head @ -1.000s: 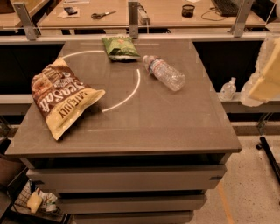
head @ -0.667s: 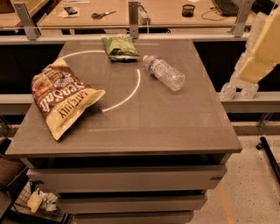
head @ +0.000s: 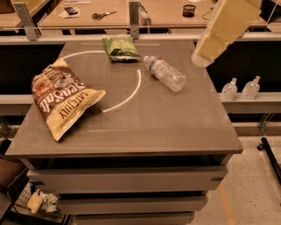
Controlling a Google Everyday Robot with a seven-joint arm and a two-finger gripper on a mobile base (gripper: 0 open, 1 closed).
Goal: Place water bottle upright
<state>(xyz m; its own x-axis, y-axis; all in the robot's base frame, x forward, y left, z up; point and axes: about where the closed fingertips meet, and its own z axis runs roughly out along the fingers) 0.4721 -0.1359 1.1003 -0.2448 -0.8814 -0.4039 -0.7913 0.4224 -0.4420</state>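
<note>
The water bottle (head: 164,74) lies on its side on the grey table (head: 175,127), right of the middle toward the back. It is clear and ribbed, with its white cap pointing to the back left. My gripper (head: 199,57) is at the low end of the cream arm (head: 226,24), which reaches in from the top right. It hangs in the air above the table's right edge, to the right of the bottle and apart from it.
A brown chip bag (head: 63,103) lies at the left and a green bag (head: 120,47) at the back. A white arc (head: 127,96) is drawn on the table. Two small pump bottles (head: 239,88) stand on a ledge to the right. A desk (head: 167,13) stands behind.
The arm has swung up and to the left from the right edge of the view, toward the table's back right corner. The two pump bottles now show. The bottle has not moved.
</note>
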